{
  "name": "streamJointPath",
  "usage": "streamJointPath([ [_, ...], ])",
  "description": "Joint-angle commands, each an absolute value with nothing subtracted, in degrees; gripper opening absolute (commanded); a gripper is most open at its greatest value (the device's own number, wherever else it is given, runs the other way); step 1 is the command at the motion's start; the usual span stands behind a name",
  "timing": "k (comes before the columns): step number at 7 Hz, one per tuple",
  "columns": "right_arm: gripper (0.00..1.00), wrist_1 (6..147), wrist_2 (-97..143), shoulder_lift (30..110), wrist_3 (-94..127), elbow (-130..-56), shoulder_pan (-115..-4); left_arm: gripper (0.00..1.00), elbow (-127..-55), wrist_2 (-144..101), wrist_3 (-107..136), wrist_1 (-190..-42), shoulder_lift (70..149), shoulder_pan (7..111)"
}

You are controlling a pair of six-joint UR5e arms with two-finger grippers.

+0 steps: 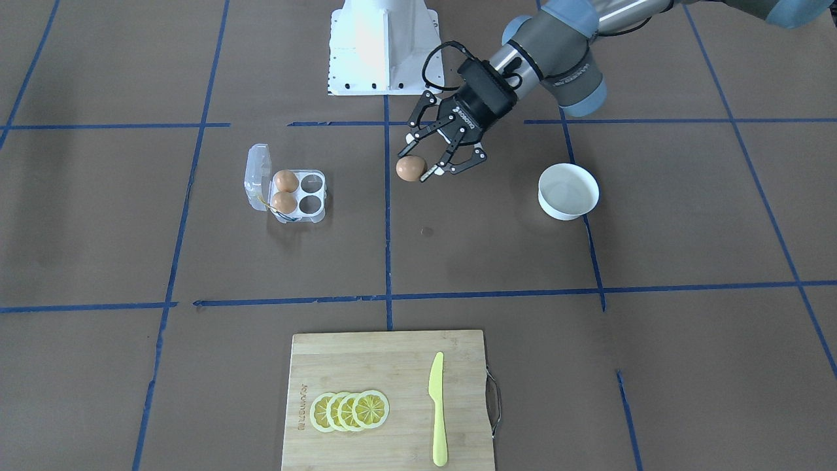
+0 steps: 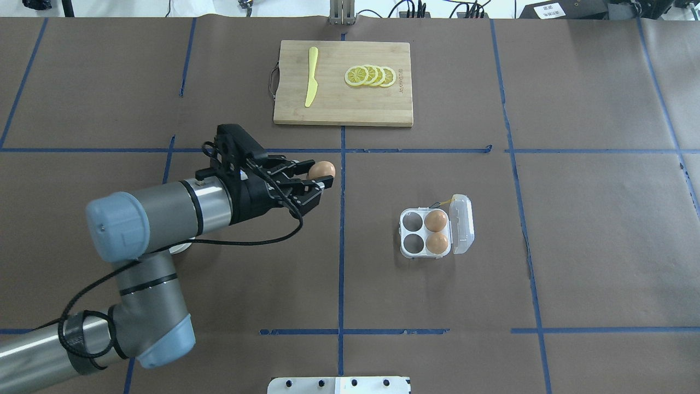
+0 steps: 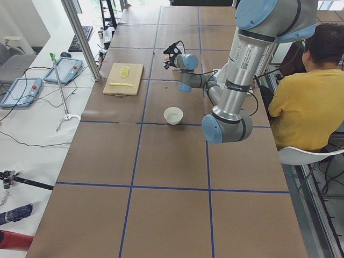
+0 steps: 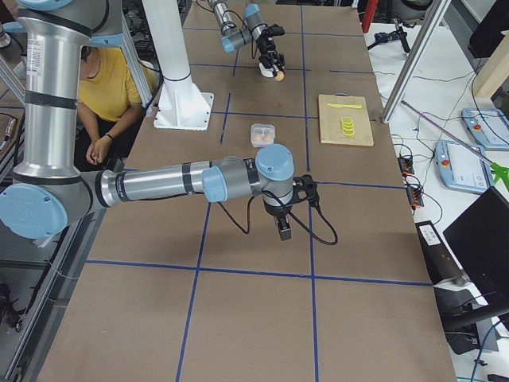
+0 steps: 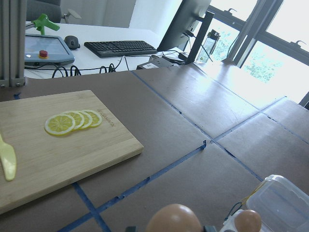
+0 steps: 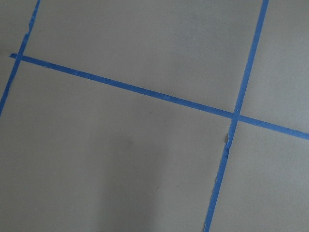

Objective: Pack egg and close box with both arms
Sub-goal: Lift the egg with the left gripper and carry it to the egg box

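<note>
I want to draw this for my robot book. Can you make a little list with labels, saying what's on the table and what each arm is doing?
Left pincer: shut on the egg, held up in the air
Right pincer: down low, apart from the other things; open or shut cannot be told
Box: lid open, two eggs in the cells next to the lid, the other two cells empty
Bowl: white, empty
Cutting board: four lemon slices and a yellow knife lie on it
</note>
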State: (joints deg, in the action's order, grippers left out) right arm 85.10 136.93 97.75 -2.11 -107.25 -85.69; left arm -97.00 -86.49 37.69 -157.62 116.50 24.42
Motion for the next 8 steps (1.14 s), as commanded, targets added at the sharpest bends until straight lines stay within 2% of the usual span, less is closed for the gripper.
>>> streamJointPath([
  [1, 1.0, 85.08, 136.93, 97.74, -2.11, -107.31, -85.69, 0.0, -88.83, -84.55, 25.03, -161.08, 124.23, 20.83],
  [2, 1.0, 85.08, 136.93, 97.73, -2.11, -107.31, -85.69, 0.0, -83.72, -84.46, 22.09, -162.67, 128.45, 19.0],
  [5, 1.0, 85.08, 136.93, 97.73, -2.11, -107.31, -85.78, 0.0, -74.3, -82.98, 21.97, -164.18, 134.1, 16.27],
  [8, 1.0, 85.08, 136.85, 97.65, -2.2, -107.31, -85.78, 0.0, -70.5, -82.36, 21.97, -164.27, 135.61, 15.03],
])
